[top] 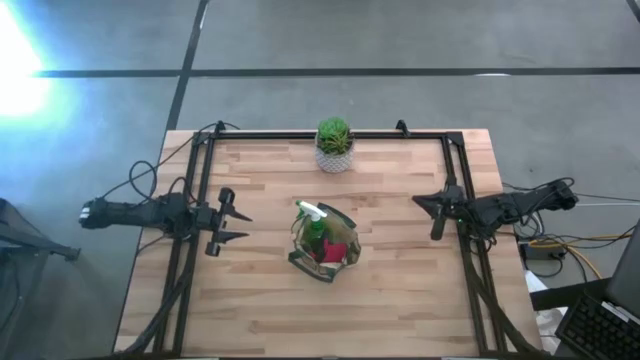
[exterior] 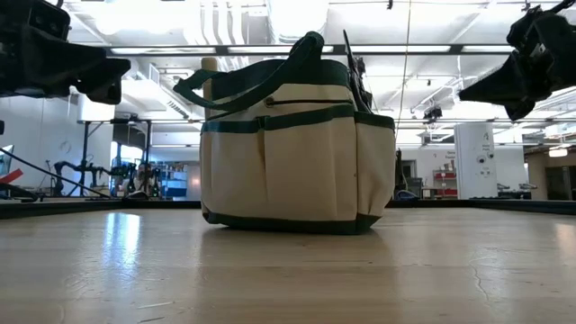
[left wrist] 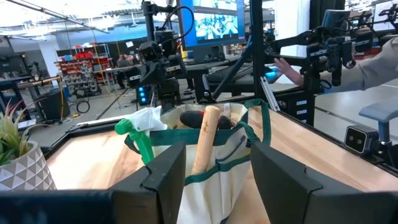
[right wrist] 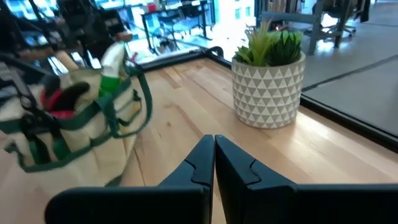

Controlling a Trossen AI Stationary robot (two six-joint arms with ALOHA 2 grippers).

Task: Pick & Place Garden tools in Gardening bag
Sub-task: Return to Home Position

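Left pincer hangs above the surface with its two fingers wide apart and nothing between them. The right pincer hangs at the opposite side with its fingers pressed together, and it also holds nothing. The gardening bag stands upright between the two pincers, straight ahead of the left one and clearly apart from both. Out of its mouth I can see the green spray bottle, a wooden handle and a red piece. In the high view no loose tool lies on the wood, so I judge that the packing is finished and that the step in hand is only the return of the arms to their rest pose. The next move, I think, asks for no grasp at all: each arm only needs to draw back, away from the bag, toward its own side. Behind each pincer there is free room. Below the arms the black frame rails run along the edges of the surface, so the pincers should stay raised while they go back. The bag's handles stand high ahead of the left pincer, and the potted plant is ahead of the right pincer and a little aside. Both are avoided if the motion goes backward and not forward.
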